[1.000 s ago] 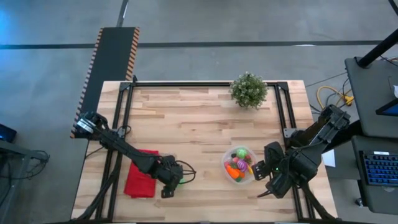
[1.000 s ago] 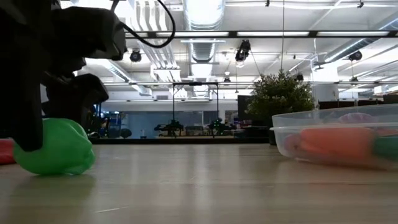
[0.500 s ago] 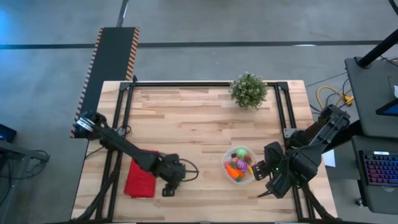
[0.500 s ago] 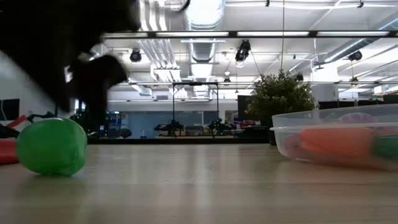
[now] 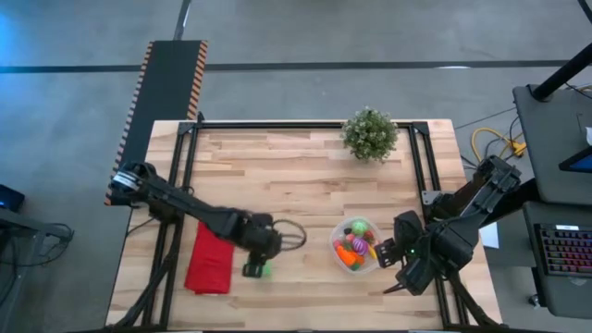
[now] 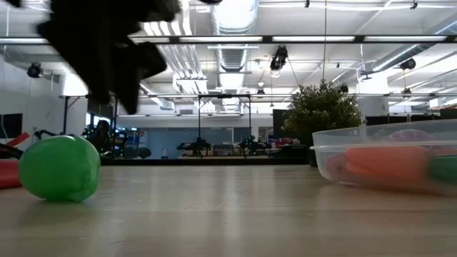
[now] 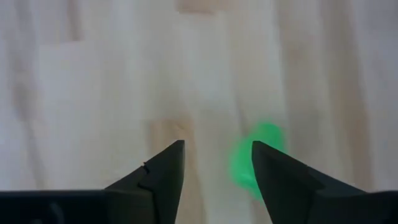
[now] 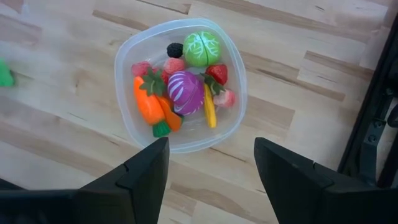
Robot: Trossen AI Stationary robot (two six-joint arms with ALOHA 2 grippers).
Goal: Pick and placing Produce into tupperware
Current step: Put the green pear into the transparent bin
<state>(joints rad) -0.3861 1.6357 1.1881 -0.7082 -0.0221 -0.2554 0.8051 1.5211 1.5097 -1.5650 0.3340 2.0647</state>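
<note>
One round green produce piece [image 6: 59, 168] rests on the table near the front edge, beside a red folded cloth [image 5: 208, 264]. My left gripper [image 6: 118, 96] hangs above it, lifted clear, open, with nothing between its fingers. In the left wrist view the green piece [image 7: 255, 158] shows below, partly behind one finger. The clear round tupperware [image 5: 356, 245] stands right of centre, holding an orange carrot [image 8: 151, 106], a purple piece, a green piece and red pieces. My right gripper [image 8: 211, 155] waits open, above the tupperware's right side.
A green potted plant [image 5: 370, 134] stands at the table's far edge. A black frame runs along the left, right and far edges. Bare wood lies between the green piece and the tupperware [image 6: 385, 160].
My left gripper has risen off the green piece and gone toward the table's far edge and a little to the right. The green piece has stayed on the table, now clear of the fingers.
</note>
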